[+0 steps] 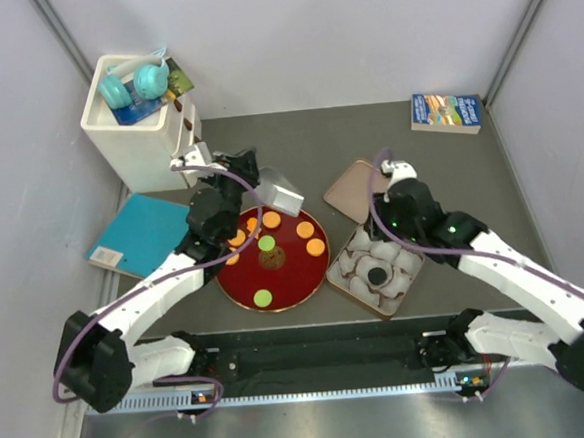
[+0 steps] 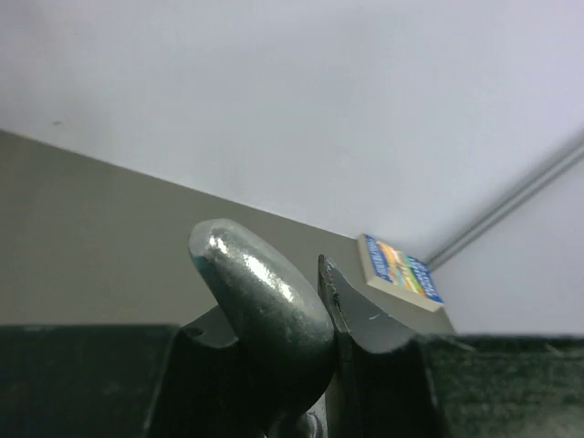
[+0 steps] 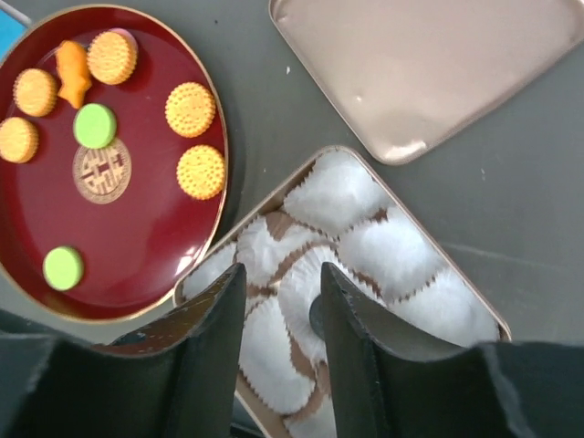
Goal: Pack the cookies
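Several orange cookies (image 3: 190, 109) and two green cookies (image 3: 95, 125) lie on the dark red plate (image 3: 146, 265). The same plate (image 1: 291, 279) sits at the table's centre. A black cookie (image 1: 377, 274) rests in the middle paper cup of the tin (image 1: 342, 279). My right gripper (image 3: 281, 274) hangs part open high above the tin's back corner with nothing between its fingers. Its right finger half hides the black cookie (image 3: 316, 315). My left gripper (image 1: 255, 186) is over the plate's far edge, shut on a shiny metal tool (image 2: 265, 292).
The tin's lid (image 1: 352, 190) lies upside down behind the tin. A white bin with blue headphones (image 1: 135, 130) stands at the back left, with a teal book (image 1: 138, 235) beside it. Another book (image 1: 445, 111) lies at the back right.
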Available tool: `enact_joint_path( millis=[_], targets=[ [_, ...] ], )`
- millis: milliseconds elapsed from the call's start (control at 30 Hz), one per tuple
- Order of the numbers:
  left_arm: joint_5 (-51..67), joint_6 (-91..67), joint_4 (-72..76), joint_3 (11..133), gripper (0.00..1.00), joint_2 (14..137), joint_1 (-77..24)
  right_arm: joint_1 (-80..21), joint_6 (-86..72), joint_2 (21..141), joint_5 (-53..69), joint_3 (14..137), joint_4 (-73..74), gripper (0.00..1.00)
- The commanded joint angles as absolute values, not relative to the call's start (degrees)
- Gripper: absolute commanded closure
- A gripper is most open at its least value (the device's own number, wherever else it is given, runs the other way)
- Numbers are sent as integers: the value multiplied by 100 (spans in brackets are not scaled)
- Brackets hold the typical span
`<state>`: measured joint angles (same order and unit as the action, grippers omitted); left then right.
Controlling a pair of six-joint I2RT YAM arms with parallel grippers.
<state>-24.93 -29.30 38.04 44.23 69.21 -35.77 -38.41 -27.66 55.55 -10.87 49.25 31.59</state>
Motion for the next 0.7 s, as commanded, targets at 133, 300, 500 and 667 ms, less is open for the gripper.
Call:
enact_joint_path(
  millis=[133,300,500,667],
  targets=[
    [-2294,-3515,3005,3727,100,6364,-2918,-3858,-2259,7546,-888,5967,1829,57],
    [-2224,-3595,3549,3254,100,6363,-2681,-3841,-2180,8524,-450,6556,1635,56],
    [-2127,-3919,4086,2849,100,6460,-2145,-3832,-2039,9386,-282,6741,1504,56],
    [-2074,-3938,4333,2453,100,6416,-1855,-3841,-2101,9746,-106,6653,1257,56]
  ],
)
